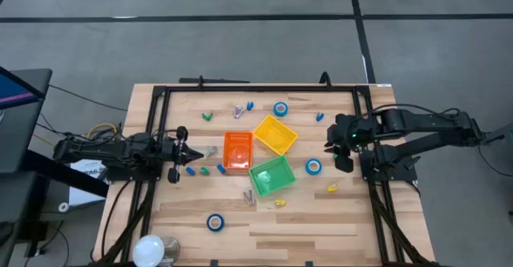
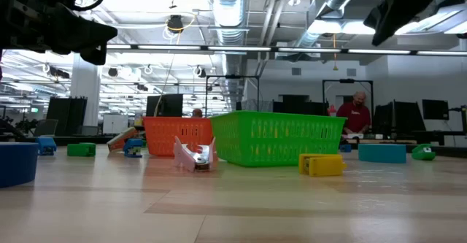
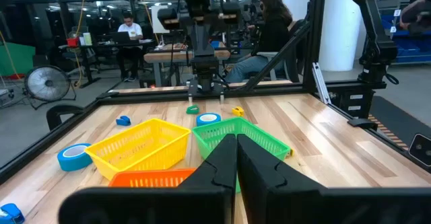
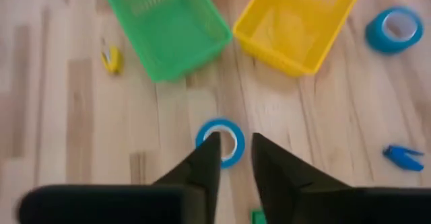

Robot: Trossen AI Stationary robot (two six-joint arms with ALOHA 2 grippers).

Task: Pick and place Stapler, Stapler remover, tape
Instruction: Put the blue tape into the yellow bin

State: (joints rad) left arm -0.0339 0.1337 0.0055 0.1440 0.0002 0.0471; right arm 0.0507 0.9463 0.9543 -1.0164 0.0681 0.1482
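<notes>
Three blue tape rolls lie flat on the table: one [image 1: 313, 167] right of the green bin [image 1: 272, 175], one [image 1: 280, 108] at the far side, one [image 1: 215, 222] near the front. Small blue, green and yellow staplers, such as the yellow one [image 2: 322, 164], and grey stapler removers [image 2: 194, 155] lie scattered around the bins. My right gripper [image 1: 333, 145] hangs tilted down above the right-hand tape [image 4: 222, 142], its fingers a little open and clear of it. My left gripper [image 1: 180, 151] waits shut and level at the table's left, holding nothing.
An orange bin [image 1: 238, 150], a yellow bin [image 1: 275, 134] and the green bin stand close together mid-table. A black frame [image 1: 240, 86] runs around the table's edges. A white round object [image 1: 149, 251] sits at the near left corner. People sit at desks beyond the table.
</notes>
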